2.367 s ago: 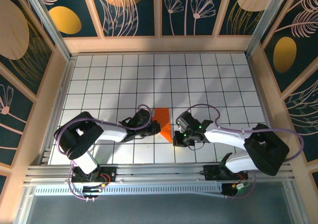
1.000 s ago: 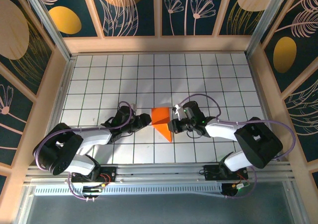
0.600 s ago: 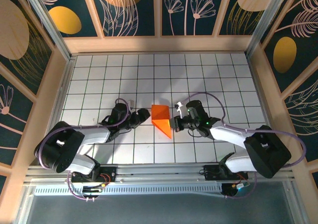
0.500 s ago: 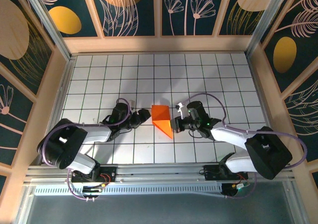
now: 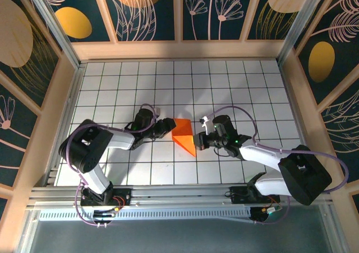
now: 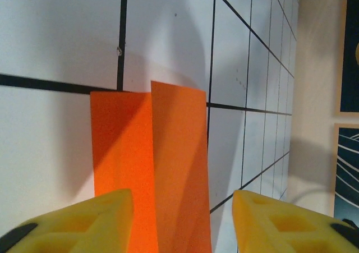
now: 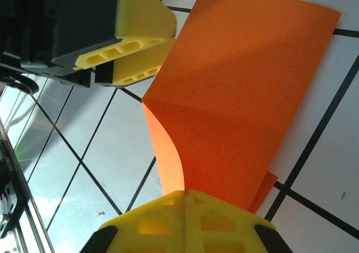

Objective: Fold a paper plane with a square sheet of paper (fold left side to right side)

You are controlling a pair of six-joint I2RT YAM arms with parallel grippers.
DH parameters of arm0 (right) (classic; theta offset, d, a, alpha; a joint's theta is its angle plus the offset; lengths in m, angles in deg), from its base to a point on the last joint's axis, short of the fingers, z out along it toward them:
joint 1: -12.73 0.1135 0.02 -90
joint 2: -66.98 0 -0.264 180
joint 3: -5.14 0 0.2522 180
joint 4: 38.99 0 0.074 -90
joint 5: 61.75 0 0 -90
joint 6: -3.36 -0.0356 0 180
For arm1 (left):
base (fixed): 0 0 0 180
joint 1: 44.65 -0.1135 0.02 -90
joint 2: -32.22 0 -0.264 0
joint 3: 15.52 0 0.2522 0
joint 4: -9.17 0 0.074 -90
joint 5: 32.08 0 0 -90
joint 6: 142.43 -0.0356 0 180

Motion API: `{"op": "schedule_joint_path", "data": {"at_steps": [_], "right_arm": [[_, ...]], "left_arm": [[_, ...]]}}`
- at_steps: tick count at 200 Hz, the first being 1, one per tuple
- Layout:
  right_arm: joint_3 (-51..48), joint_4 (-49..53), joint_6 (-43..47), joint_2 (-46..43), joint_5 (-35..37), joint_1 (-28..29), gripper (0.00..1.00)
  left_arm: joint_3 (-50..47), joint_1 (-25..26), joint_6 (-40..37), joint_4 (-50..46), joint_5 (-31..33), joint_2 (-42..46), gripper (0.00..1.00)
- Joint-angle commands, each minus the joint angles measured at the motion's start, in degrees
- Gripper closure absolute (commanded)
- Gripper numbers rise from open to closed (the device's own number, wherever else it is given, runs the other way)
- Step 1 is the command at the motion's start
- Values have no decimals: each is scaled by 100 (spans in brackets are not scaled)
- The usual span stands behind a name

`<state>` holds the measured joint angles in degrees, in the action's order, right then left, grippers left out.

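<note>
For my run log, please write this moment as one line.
left gripper: open at orange paper | right gripper: shut on orange paper | fold: unfinished, layer lifted

The paper [image 5: 184, 134] lies on the table [image 5: 235, 84], in the near half and about midway across, between the two grippers. The left gripper [image 5: 164, 128] sits just left of it, and the paper's left edge reaches in between its fingers [image 6: 84, 219]. The right gripper [image 5: 200, 141] sits at the paper's right side, by the near corner, its fingers [image 7: 185, 216] pressed together on that edge.
</note>
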<state>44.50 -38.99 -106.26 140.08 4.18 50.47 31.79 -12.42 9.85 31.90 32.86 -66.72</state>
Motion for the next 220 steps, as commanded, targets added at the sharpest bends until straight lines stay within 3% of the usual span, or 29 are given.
{"op": "schedule_joint_path", "data": {"at_steps": [1,37,93,113,140,156,184,220], "right_arm": [[-93,-157,-36,-113,26,-65,100],[-143,-170,-52,-89,26,-105,100],[-119,-26,-69,-115,124,-170,98],[59,389,-24,-218,336,-172,90],[472,1331,46,-525,833,-171,62],[761,1987,5,-756,1309,-152,53],[1339,3092,-229,-982,2370,206,51],[2023,4184,-933,-622,3725,1448,50]], "left_arm": [[217,-37,-172,105,-118,-251,56],[341,-32,-295,36,-53,-395,69],[398,-35,-496,-106,-5,-367,100],[349,-17,-485,-50,-69,-339,100],[196,20,-348,-54,69,-162,100],[104,53,-218,-54,182,-40,100],[105,142,-43,-80,247,40,100],[230,266,-31,-329,387,221,100]]}}
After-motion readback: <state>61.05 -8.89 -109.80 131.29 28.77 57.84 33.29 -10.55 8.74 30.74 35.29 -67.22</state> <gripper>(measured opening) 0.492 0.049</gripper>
